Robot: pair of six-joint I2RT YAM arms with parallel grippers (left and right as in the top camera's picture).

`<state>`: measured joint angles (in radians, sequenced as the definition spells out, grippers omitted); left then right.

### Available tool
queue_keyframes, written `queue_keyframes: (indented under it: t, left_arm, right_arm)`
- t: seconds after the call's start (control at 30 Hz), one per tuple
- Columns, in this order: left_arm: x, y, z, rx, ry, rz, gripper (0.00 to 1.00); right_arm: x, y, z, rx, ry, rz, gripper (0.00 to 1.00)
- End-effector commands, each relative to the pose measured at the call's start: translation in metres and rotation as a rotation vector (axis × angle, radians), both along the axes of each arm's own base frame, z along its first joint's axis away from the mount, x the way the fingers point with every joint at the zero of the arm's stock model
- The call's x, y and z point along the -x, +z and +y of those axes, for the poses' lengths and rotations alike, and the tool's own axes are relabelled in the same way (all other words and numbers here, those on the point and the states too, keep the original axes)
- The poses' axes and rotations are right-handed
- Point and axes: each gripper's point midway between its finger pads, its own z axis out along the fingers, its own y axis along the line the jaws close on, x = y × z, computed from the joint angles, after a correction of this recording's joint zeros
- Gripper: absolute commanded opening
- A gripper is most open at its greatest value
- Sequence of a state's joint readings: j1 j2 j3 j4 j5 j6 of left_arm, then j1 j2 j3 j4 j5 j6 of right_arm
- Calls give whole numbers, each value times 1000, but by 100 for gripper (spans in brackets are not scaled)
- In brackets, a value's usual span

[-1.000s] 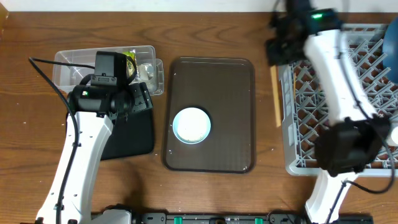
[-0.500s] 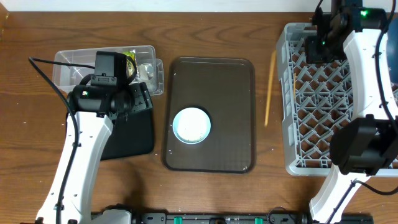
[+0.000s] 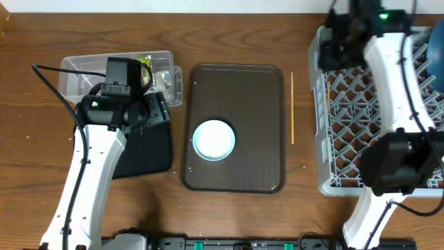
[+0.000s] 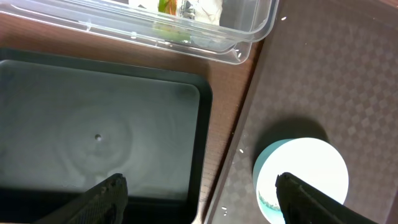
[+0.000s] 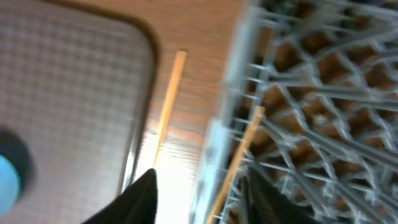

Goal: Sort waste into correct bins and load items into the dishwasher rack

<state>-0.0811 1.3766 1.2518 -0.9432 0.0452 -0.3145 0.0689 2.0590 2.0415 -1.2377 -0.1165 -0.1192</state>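
Chopstick (image 3: 292, 107) overhead lies three o'clock of the brown tray (image 3: 236, 97), outside the rack (image 3: 321, 160). Left wrist: left gripper (image 4: 202, 193) gapes, empty. Right wrist: right gripper (image 5: 202, 190), jaws apart, moves high above a second chopstick (image 5: 239, 155); it may slip through the rack's gaps.

Clear tub (image 3: 69, 66): rimmed, at the counter's far left; a yellow-green wrapper (image 3: 145, 67) and white scraps (image 4: 208, 7) sit in its right end.
Black tray (image 3: 149, 153): shallow, just in front of the tub.
Small bowl (image 3: 214, 139): white and light blue, upright on the brown tray (image 3: 257, 90).
Chopsticks: one (image 3: 292, 107) lies straight on the counter beside the rack (image 3: 320, 139); the other (image 5: 239, 158) slants inside the rack.
Rack: grey lattice crate, far right.
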Motion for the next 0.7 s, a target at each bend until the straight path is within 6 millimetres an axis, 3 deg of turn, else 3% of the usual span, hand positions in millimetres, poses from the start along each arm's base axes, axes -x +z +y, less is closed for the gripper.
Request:
queue_keyframes:
  t: [0.0, 0.4, 0.67]
  left_arm:
    - [1, -2, 4, -11, 10, 9, 79]
    - [1, -2, 4, -11, 10, 8, 79]
    - [1, -2, 4, -11, 10, 8, 79]
  right_arm:
    - [10, -15, 29, 8, 47, 39, 48]
    - [50, -99, 44, 118, -155, 191, 45]
    - [70, -135, 54, 123, -168, 231, 36]
